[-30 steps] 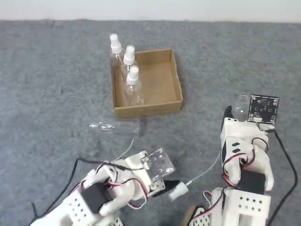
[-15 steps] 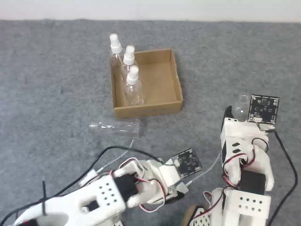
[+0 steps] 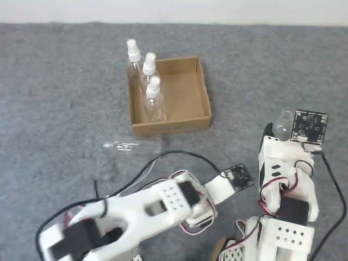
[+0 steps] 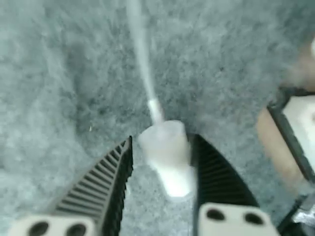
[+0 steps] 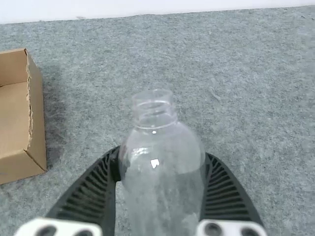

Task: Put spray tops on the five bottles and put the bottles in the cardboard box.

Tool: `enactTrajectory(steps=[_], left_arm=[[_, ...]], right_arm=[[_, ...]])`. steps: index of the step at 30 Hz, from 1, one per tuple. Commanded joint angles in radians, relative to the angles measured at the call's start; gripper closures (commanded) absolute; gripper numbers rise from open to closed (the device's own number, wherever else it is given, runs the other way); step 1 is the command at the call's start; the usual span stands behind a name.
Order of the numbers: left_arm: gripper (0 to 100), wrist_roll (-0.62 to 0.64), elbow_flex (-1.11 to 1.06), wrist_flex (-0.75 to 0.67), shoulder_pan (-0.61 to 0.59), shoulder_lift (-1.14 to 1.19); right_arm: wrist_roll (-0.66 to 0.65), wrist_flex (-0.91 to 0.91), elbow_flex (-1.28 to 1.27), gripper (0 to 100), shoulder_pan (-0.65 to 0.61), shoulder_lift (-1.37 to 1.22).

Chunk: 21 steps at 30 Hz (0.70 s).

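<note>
My left gripper (image 4: 161, 145) is closing on a white spray top (image 4: 167, 157) on the carpet, and the top's thin tube (image 4: 141, 54) points away from the fingers. In the right wrist view my right gripper (image 5: 161, 158) is shut on a clear bottle (image 5: 153, 115) with an open neck. In the high view this bottle (image 3: 283, 124) is held up at the right, and the left arm (image 3: 163, 204) stretches toward the right arm (image 3: 285, 179). Three bottles with spray tops (image 3: 149, 81) stand along the left wall of the cardboard box (image 3: 187, 92).
A clear bottle without a top (image 3: 133, 147) lies on its side on the grey carpet just in front of the box. A corner of the box (image 5: 19, 113) shows in the right wrist view. Black cables trail over the left arm.
The left arm has lowered its open gripper to the spray top; the top now lies under the arm in the high view. The right arm has barely shifted.
</note>
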<state>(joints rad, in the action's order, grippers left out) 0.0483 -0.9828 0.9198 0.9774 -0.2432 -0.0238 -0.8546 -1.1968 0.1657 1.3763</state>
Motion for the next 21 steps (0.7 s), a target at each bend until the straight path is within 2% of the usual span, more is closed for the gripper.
enactTrajectory(steps=[1,13,21], left_arm=[[89,0.017,0.128,0.046,0.005,0.086],[99,0.011,0.137,0.060,0.005,0.101],[99,0.011,0.137,0.066,-0.029,0.101]], right_arm=[[0.008,0.030,0.020,90.5,0.013,0.021],[0.006,0.025,0.020,90.5,0.008,0.021],[0.008,0.027,0.020,90.5,0.004,0.021]])
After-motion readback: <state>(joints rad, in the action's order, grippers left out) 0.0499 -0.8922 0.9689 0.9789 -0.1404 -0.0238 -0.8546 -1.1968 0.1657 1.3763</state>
